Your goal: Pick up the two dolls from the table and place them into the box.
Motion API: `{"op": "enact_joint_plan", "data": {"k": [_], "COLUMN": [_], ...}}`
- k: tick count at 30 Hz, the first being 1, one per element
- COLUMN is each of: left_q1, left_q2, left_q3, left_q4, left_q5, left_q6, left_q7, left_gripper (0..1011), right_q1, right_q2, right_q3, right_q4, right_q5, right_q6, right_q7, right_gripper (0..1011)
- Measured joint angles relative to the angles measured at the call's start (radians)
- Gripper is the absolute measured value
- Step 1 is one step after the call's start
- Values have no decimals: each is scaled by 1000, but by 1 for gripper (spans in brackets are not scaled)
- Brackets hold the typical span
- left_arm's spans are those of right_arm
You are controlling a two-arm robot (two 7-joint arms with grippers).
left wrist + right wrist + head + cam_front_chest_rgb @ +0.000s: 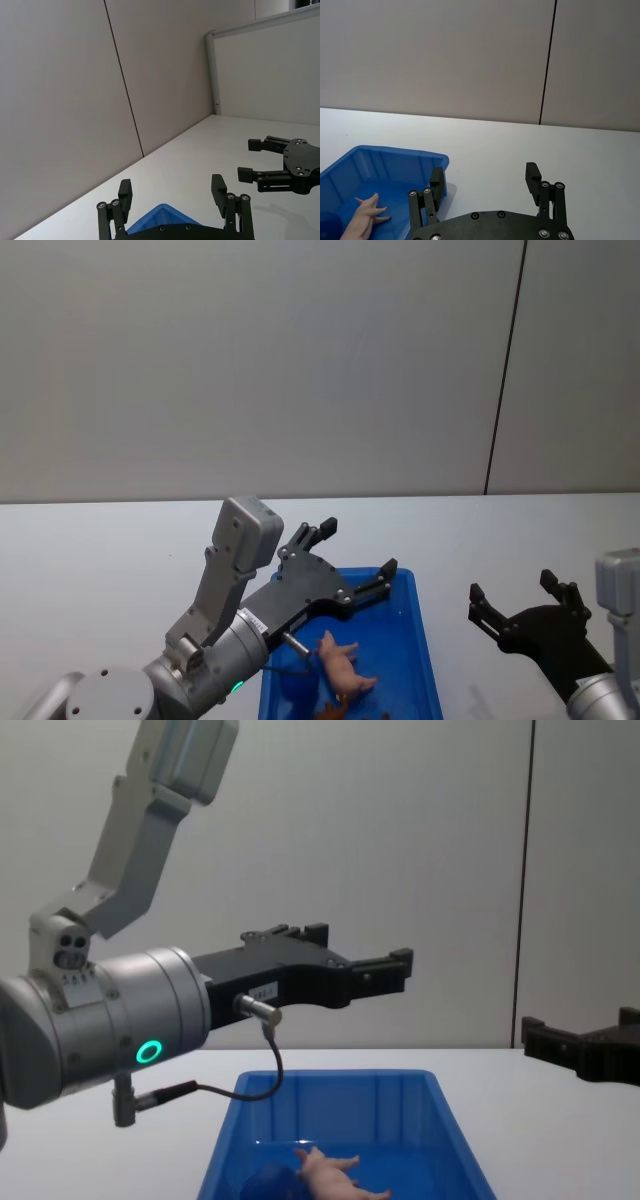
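Both dolls lie in the near part of the box (345, 1092): the pink pig (343, 668) on its side, the blue toy (268, 1183) just left of it. Above the box hangs the left gripper (350, 558), fingers spread and holding nothing. To the right, over the bare table (90, 550), the right gripper (512, 600) is spread too, empty.

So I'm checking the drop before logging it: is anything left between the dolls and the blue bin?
Nothing visible stands in the way. The pale pink pig-like doll and the dark blue round-topped toy lie inside the bright blue plastic bin. The left claw hangs open above it; the right claw is open beside it.
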Motion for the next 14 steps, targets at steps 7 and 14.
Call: {"op": "enact_joint_plan", "data": {"k": [7, 14], "left_q1": [-6, -9], "left_q2": [-6, -9], "left_q3": [3, 4], "left_q4": [5, 7], "left_q5": [0, 0], "left_q6": [-1, -2], "left_q7": [-13, -20], "left_gripper": [1001, 1001], "right_q1": [0, 0], "right_q2": [0, 0], "right_q3": [0, 0], "right_q4": [0, 0], "right_q5": [0, 0], "right_q6": [0, 0], "right_q7": [0, 0], "right_gripper": [1001, 1001]}}
